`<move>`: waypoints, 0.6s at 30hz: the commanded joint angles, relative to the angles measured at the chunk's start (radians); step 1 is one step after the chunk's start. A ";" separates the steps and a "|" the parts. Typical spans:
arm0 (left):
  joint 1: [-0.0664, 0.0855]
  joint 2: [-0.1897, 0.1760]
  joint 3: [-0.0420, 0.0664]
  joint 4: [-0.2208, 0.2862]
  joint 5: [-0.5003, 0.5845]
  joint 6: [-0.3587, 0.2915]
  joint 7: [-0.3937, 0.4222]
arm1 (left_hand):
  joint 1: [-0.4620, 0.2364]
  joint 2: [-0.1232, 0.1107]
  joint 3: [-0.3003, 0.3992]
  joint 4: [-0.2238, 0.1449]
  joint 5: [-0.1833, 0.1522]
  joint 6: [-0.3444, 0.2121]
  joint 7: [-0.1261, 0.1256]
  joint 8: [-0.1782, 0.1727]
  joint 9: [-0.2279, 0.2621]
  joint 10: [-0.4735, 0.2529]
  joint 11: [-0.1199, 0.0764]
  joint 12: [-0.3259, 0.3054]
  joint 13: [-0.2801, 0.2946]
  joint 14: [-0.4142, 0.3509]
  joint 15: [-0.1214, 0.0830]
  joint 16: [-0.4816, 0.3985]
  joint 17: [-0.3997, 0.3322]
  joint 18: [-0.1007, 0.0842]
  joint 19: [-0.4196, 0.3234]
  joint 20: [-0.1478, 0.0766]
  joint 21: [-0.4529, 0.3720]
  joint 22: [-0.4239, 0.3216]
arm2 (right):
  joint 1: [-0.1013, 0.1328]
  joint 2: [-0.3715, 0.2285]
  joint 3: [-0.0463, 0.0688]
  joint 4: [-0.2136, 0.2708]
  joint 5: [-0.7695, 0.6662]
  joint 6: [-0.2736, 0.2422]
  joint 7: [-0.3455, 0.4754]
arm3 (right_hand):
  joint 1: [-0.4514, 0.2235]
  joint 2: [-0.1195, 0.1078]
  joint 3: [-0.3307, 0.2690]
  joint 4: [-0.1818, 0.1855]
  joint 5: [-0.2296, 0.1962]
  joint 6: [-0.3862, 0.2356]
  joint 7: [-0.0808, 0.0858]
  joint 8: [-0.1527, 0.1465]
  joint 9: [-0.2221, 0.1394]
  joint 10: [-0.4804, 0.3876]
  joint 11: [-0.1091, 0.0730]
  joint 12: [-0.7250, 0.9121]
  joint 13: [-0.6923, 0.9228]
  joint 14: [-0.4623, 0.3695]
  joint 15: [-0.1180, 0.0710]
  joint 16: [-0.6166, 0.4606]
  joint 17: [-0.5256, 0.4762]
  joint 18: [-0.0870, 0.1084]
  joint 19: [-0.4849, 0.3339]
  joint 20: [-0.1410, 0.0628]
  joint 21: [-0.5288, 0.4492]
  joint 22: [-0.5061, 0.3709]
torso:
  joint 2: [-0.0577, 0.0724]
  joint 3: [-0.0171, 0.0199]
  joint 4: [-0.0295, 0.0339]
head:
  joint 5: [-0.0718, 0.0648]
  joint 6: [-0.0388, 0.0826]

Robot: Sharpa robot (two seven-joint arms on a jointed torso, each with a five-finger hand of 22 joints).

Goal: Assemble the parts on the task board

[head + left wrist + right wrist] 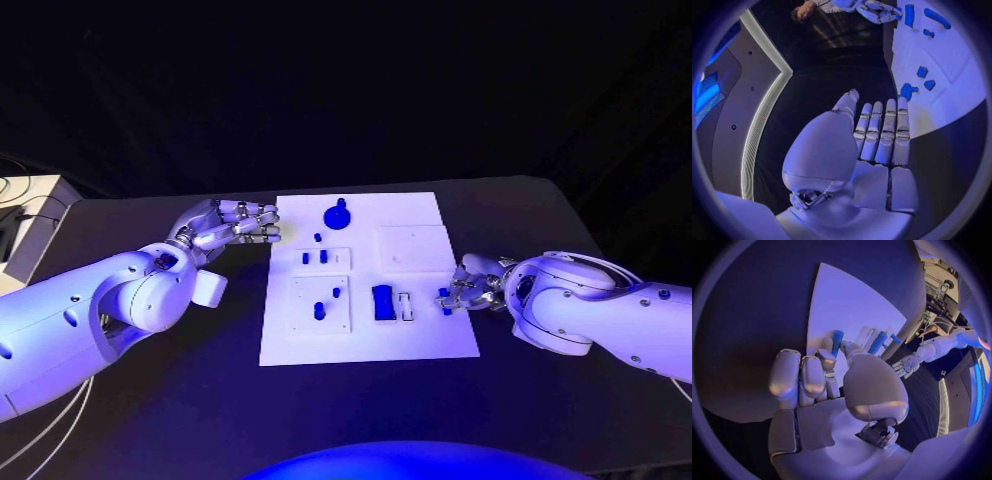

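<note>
The white task board (pixel 433 335) lies in the middle of the black table. On it are a rounded blue part (pixel 336 213) at the far edge, two small blue parts (pixel 315 257) in a raised square plate, two blue pegs (pixel 327 300) in the nearer plate, and a blue block (pixel 384 302) beside a white slot. My right hand (pixel 473 285) hovers over the board's right edge and pinches a small blue part (pixel 837 341) between thumb and fingers. My left hand (pixel 231 225) hovers by the board's far left corner, fingers (pixel 882 132) stretched out side by side, holding nothing.
A white box (pixel 29 215) with cables stands at the table's left edge. Bare black table (pixel 173 400) runs along both sides of the board and in front of it. A blank raised plate (pixel 414 247) sits on the board's far right.
</note>
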 commanded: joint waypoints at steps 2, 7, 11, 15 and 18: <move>-0.001 0.001 0.001 0.003 0.006 0.013 0.005 | 0.003 0.003 0.003 0.004 0.004 -0.007 -0.001 -0.004 0.000 -0.002 -0.001 -0.003 -0.001 -0.006 -0.002 0.003 -0.001 0.005 0.001 0.008 0.002 -0.001 | -0.007 0.000 -0.005 0.002 0.072 -0.027 0.027 | -0.042 -0.002 0.304 -0.266 0.001 -0.018 -0.008 0.017 0.015 0.008 -0.001 -0.004 -0.002 0.002 -0.004 -0.005 -0.002 -0.010 0.056 -0.003 -0.003 0.146 | 0.000 0.0002 0.0001 | 0.001 0.000; -0.001 0.001 0.001 0.002 0.006 0.013 0.004 | 0.003 0.003 0.003 0.004 0.004 -0.007 -0.001 -0.004 0.000 -0.002 -0.001 -0.003 -0.001 -0.006 -0.002 0.003 -0.001 0.005 0.001 0.008 0.002 -0.001 | -0.007 -0.010 -0.005 0.008 0.141 -0.072 0.045 | -0.054 -0.001 0.335 -0.302 0.013 -0.021 -0.005 0.020 0.021 0.006 0.000 -0.012 -0.007 0.002 -0.003 -0.006 -0.002 -0.010 0.056 -0.003 0.000 0.147 | 0.000 -0.0003 0.0002 | 0.002 -0.003; -0.001 0.002 0.001 0.001 0.006 0.013 0.003 | 0.005 0.002 0.004 0.004 0.004 -0.008 0.000 -0.003 0.000 -0.003 0.000 -0.003 -0.001 -0.006 -0.001 0.003 -0.001 0.005 0.001 0.008 0.002 -0.001 | -0.003 -0.017 -0.004 0.022 0.204 -0.103 0.067 | -0.060 0.004 0.339 -0.316 0.017 -0.020 -0.005 0.022 0.023 0.008 -0.001 -0.010 -0.005 0.002 -0.003 -0.005 0.000 -0.009 0.056 -0.002 0.001 0.147 | 0.000 -0.0003 0.0001 | 0.002 -0.003; -0.001 0.003 0.001 0.000 0.006 0.013 0.002 | 0.005 0.002 0.004 0.004 0.004 -0.008 0.000 -0.003 0.000 -0.003 0.000 -0.003 -0.001 -0.006 -0.001 0.003 -0.001 0.005 0.001 0.008 0.002 -0.001 | 0.001 -0.020 -0.004 0.039 0.240 -0.119 0.079 | -0.060 0.005 0.339 -0.318 0.017 -0.020 -0.005 0.022 0.023 0.008 -0.001 -0.009 -0.005 0.002 -0.003 -0.005 0.000 -0.009 0.056 -0.002 0.002 0.147 | 0.000 -0.0004 -0.0001 | 0.003 -0.003; -0.001 0.003 0.001 0.000 0.006 0.013 0.002 | 0.005 0.002 0.004 0.004 0.004 -0.008 0.000 -0.003 0.000 -0.003 0.000 -0.003 -0.001 -0.006 -0.001 0.003 -0.001 0.005 0.001 0.008 0.002 -0.001 | 0.006 -0.021 -0.004 0.054 0.261 -0.129 0.085 | -0.060 0.007 0.339 -0.321 0.017 -0.019 -0.005 0.022 0.024 0.009 -0.001 -0.008 -0.004 0.002 -0.003 -0.006 -0.001 -0.009 0.056 -0.002 0.002 0.147 | 0.000 -0.0006 0.0002 | 0.005 -0.003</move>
